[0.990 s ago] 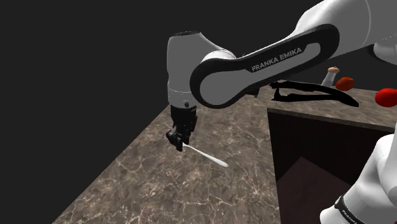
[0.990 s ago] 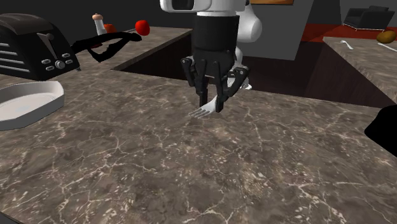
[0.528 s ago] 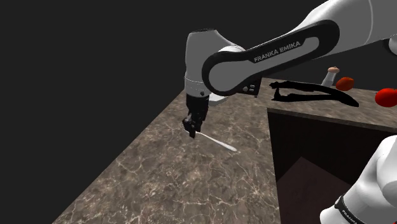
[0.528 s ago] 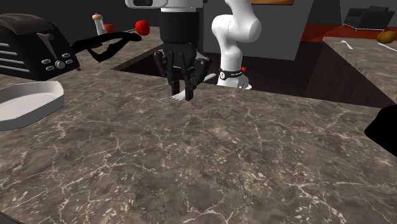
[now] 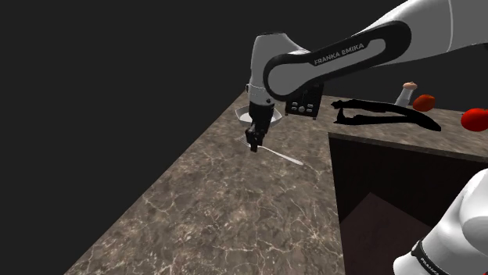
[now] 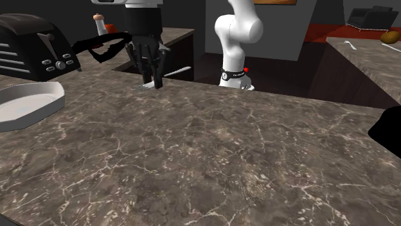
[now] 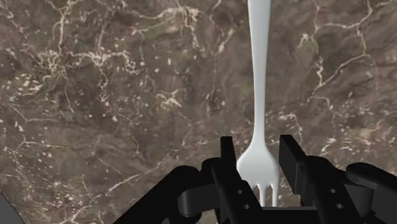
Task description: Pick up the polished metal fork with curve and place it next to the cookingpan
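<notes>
Gripper (image 7: 257, 149) clasps 1 pale fork (image 7: 259, 76) just behind its tines, handle pointing straight away from it; the white pan (image 6: 40, 108) lies to its left in the second exterior view.

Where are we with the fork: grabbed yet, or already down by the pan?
Done: the grasp. The gripper is shut on the white fork just behind its tines. In hand: the carry. The fork seems to hang low over the marble counter, apart from the white pan beside the toaster. Left: closing that gap, setting the fork beside the pan, and letting go.
</notes>
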